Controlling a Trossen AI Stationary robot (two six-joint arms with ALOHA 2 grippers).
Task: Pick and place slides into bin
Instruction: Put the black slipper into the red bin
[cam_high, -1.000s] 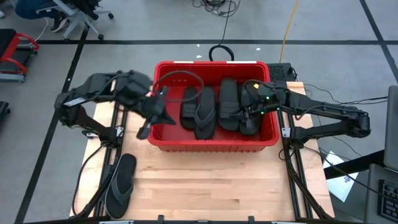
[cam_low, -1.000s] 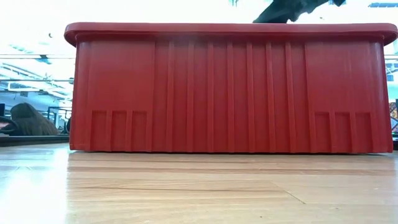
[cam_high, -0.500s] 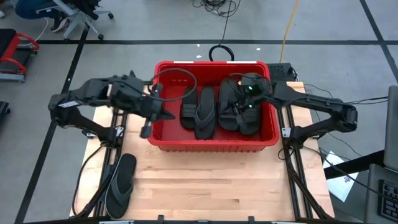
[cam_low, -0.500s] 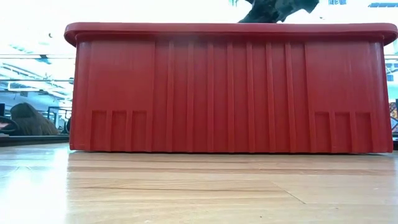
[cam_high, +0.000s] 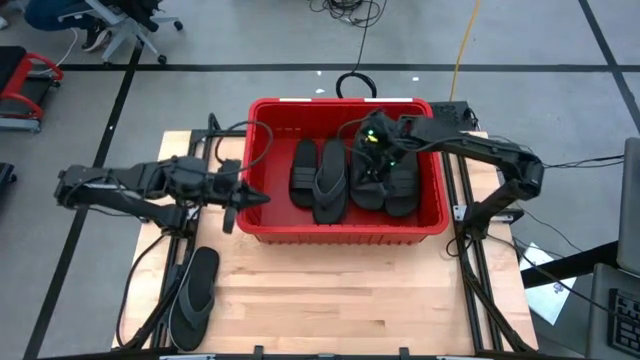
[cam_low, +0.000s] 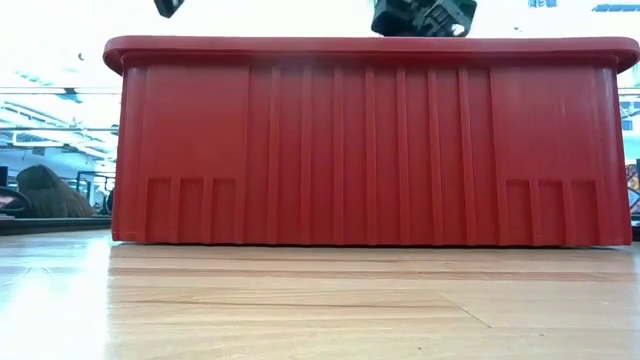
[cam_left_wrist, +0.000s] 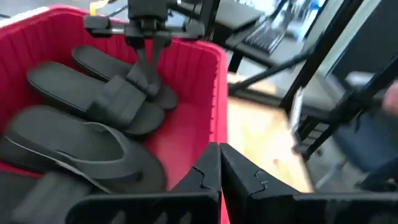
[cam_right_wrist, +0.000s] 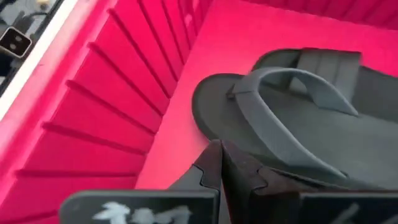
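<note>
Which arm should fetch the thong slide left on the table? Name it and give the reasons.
Left. The left pincer, shut and empty, sits at the bin's left wall, on the same side as the thong slide. The right pincer, also shut, is over the slides inside the bin.

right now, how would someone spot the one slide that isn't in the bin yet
Find the big red bin at the far middle of the wooden table. From its near left corner, look toward the table's near left corner: a lone black slide with a Y-shaped thong strap lies flat on the bare wood. Every other slide lies inside the bin; this one sits alone outside it.
</note>
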